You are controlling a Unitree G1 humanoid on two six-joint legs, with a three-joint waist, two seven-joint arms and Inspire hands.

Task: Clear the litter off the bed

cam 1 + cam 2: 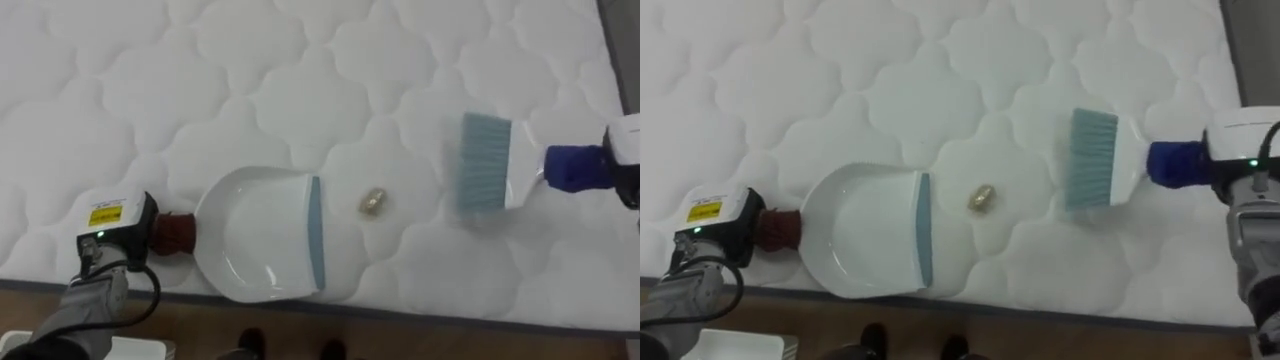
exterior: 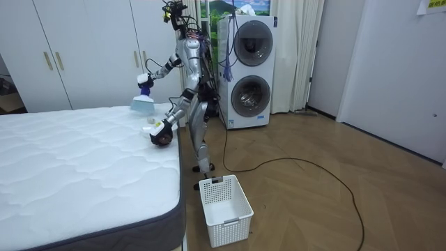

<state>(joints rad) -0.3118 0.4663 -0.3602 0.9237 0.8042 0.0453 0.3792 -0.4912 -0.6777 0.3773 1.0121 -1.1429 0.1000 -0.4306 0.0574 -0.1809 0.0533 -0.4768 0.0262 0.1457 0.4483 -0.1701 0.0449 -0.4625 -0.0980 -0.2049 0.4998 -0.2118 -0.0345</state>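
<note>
A home bedroom: quilted white mattress, white wardrobe doors, stacked washer and dryer, herringbone wood floor.

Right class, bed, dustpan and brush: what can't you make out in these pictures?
Eye views: the small scrap is too small to identify.
Eye views: the dustpan handle's end is hidden by the left hand.
Eye views: the brush handle's end is hidden by the right hand, itself cut by the left eye view's edge.

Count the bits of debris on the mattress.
1. A small brownish scrap lies on the mattress, between the dustpan and the brush; the dustpan may hide more.
</note>
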